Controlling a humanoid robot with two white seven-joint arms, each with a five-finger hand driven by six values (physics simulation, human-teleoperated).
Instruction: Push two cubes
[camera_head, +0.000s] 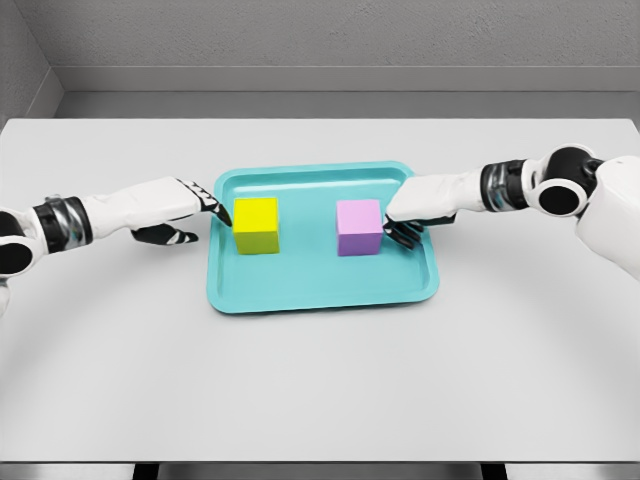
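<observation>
We see two glossy white arms with smooth, rounded shells. Each forearm carries a band of black and silver rings near the wrist, and a black-centred round joint shows further up. The left hand (185, 215) and the right hand (415, 212) are white on top with dark, black-tipped fingers underneath.

Both arms are cut off by the side edges; pink cube (359, 227) is beside right fingertips

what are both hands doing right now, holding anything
left hand: open, holding nothing, fingertips at yellow cube
right hand: open, holding nothing, fingertips at purple cube
</observation>
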